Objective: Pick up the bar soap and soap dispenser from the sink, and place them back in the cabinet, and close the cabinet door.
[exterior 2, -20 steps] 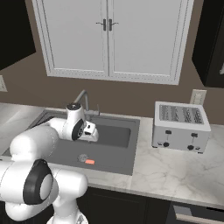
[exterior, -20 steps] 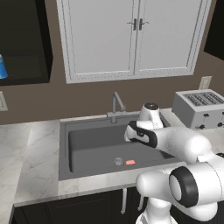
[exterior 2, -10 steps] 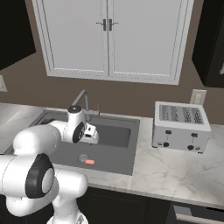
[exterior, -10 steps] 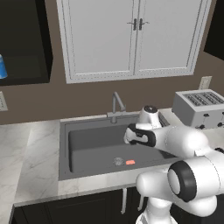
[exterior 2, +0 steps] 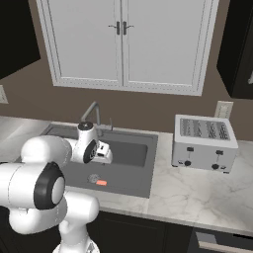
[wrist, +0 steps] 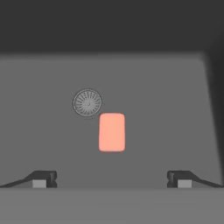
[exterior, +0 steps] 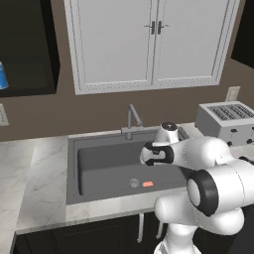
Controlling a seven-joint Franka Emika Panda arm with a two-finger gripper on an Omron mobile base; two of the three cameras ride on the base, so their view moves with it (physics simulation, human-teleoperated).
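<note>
Sink (wrist: 175, 87) floor, bar soap (wrist: 112, 132) beside drain (wrist: 87, 103), jaws wide apart above.

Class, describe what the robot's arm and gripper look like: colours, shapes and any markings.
The arm is glossy white, built of rounded, bulbous segments with dark, ring-shaped joints. The gripper ends in two small dark finger tips with pale grey pads. No cables or markings are visible.

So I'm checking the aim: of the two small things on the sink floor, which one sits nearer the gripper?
The orange-red bar soap; it lies closer to the gripper than the round grey drain beside it.
</note>
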